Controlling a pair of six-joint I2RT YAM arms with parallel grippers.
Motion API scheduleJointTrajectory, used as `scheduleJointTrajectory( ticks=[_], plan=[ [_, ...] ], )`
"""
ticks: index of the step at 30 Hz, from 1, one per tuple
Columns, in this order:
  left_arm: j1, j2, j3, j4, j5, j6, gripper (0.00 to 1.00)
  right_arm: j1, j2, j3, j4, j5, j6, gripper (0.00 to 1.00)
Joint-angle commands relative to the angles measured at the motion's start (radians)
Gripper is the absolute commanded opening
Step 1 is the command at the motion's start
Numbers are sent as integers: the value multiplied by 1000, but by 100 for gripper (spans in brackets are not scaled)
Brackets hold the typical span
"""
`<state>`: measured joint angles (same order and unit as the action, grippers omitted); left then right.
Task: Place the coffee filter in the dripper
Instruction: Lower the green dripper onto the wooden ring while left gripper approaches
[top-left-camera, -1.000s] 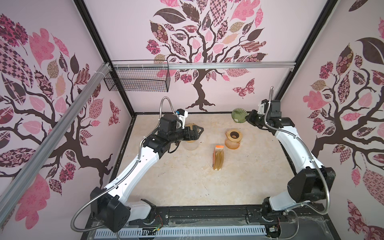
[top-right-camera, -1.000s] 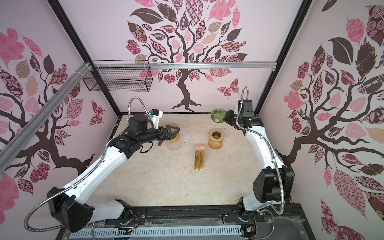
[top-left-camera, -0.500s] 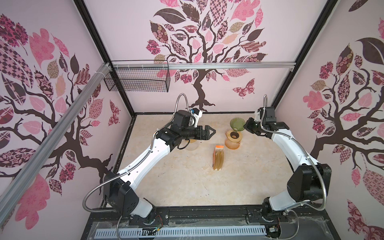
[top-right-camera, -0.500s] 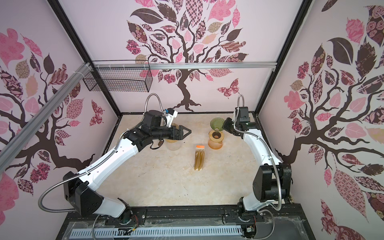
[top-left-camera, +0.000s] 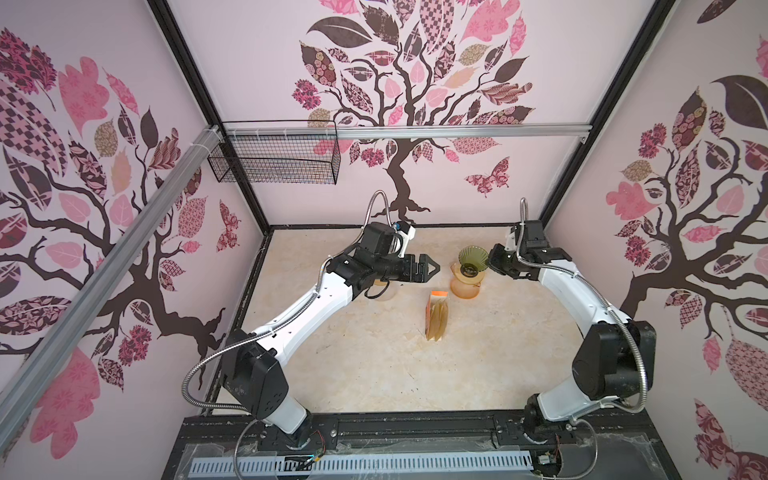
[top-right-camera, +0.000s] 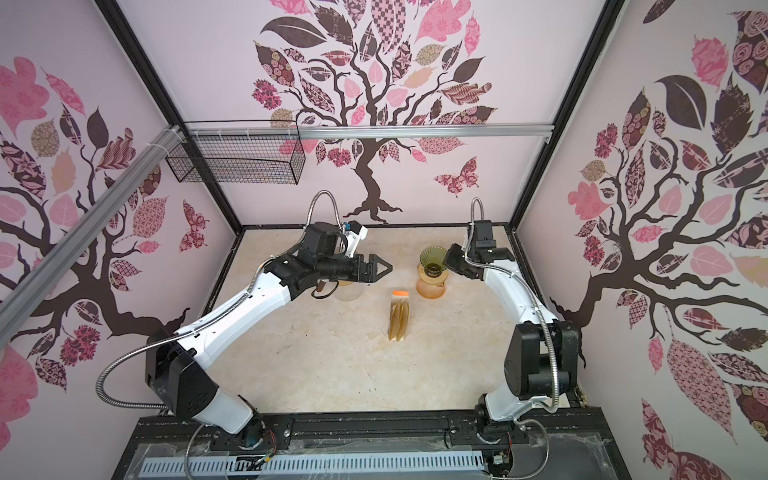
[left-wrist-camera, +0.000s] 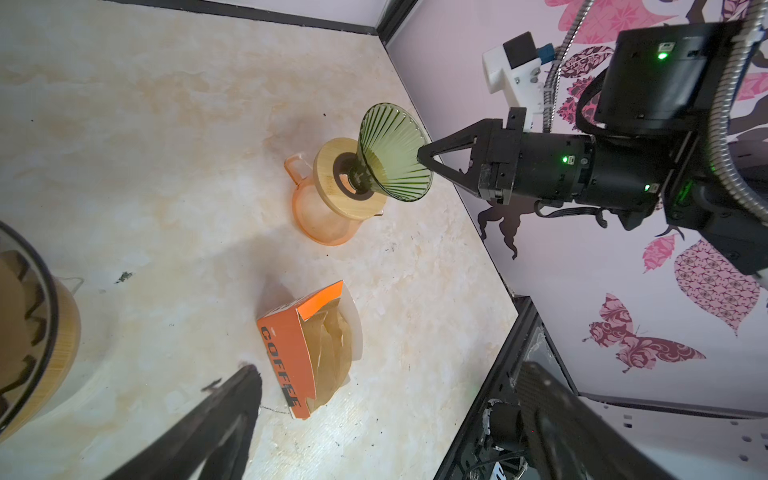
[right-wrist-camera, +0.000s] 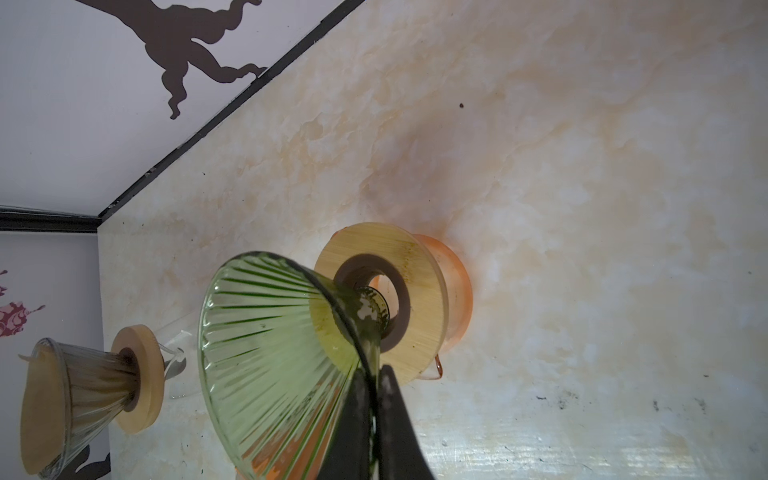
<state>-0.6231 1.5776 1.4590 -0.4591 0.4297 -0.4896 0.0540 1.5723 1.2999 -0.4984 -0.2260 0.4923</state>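
Left wrist: dripper (left-wrist-camera: 395, 166) ribbed green glass; filters (left-wrist-camera: 328, 355) brown, boxed.

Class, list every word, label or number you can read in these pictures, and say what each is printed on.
"COFFEE": black capitals on the side of the orange cardboard box of brown paper filters, left wrist view.
Too small to read in both top views; no other text visible.

Robot lab booth — decal walls (top-left-camera: 415, 83), aluminium rail (top-left-camera: 457, 132) (wire basket (top-left-camera: 274, 160) hung).
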Motion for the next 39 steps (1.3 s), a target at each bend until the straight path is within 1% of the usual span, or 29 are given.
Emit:
scheduleJointTrajectory(
  ticks=[1,8,15,26,34,39],
  plan=[
    [-4,10,63,13,4,5,97,6,32,15,18,11,-17,0],
    [-7,28,72,14,7,7,97,6,60,28,26,7,-18,0],
    [-11,54,94,11,9,11,97,6,99,39,-12,18,-30,0],
    [-13,103,139,-24,-2,33,96,28,124,22,-58,-28,-27,0],
    [-19,170,219,-83,-14,66,92,80,149,49,-92,-63,-23,0],
    [-31,228,285,-107,-17,72,86,100,157,54,-120,-101,-22,0]
  ],
)
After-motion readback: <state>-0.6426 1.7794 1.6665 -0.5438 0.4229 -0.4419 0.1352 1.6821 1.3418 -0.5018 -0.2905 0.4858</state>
